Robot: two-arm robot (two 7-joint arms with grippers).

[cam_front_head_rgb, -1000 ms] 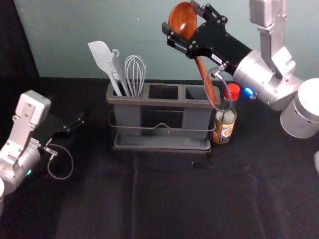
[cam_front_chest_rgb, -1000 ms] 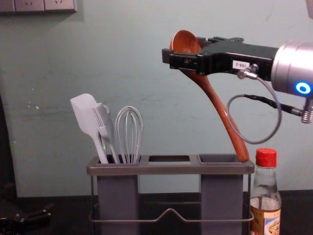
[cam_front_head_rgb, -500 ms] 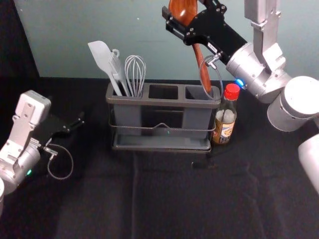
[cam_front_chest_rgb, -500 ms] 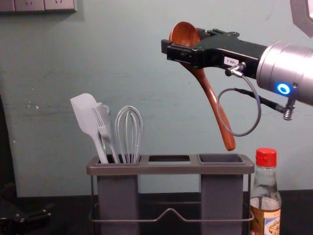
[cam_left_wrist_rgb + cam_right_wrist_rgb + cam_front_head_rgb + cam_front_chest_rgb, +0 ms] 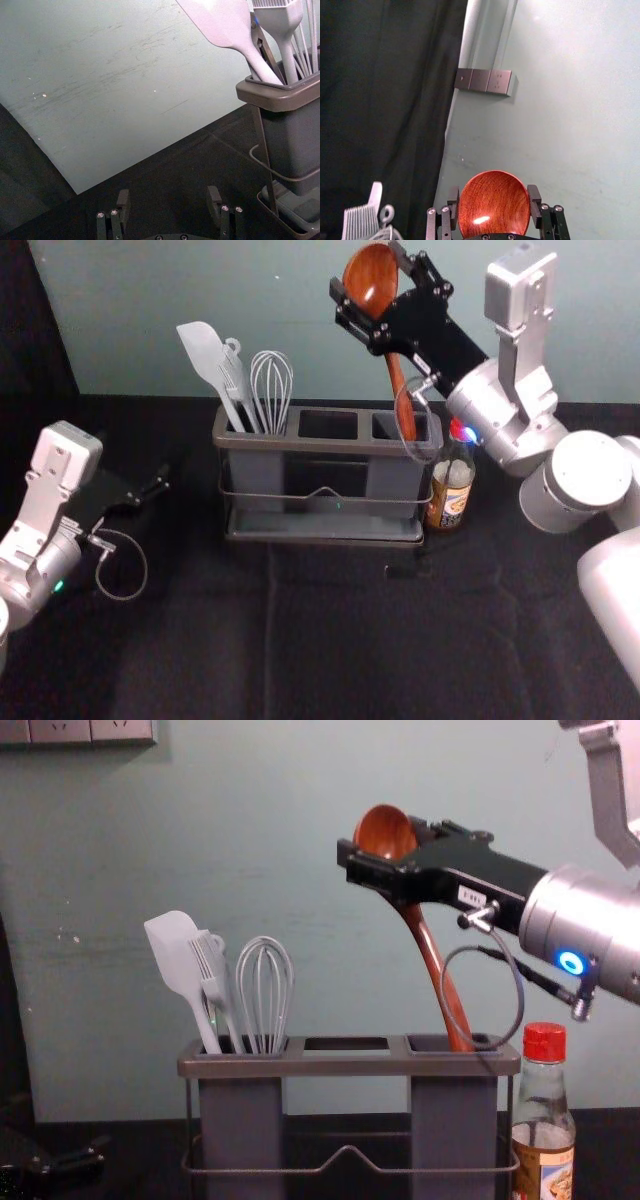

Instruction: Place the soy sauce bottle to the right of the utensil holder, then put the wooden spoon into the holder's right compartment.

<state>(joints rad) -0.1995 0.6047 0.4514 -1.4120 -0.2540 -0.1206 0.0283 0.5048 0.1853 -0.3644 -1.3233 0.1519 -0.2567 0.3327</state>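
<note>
Wall (image 5: 90,990) behind, right pincer (image 5: 494,192) is hovering above holder (image 5: 300,1067), gripping wooden spoon (image 5: 430,948) by its bowl, handle slanting down to right compartment (image 5: 453,1120).

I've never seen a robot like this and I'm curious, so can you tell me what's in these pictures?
This is a robot with two arms. One picture looks down from its head, one looks forward from its chest, and one comes from each wrist.

On the black-covered table stands a utensil holder with a spatula, a brush and a whisk in its left compartment. A soy sauce bottle with a red cap stands to its right.

The right hand grips a wooden spoon by its bowl, the handle's end down at the right compartment's opening. The left hand is empty, off to the left.
</note>
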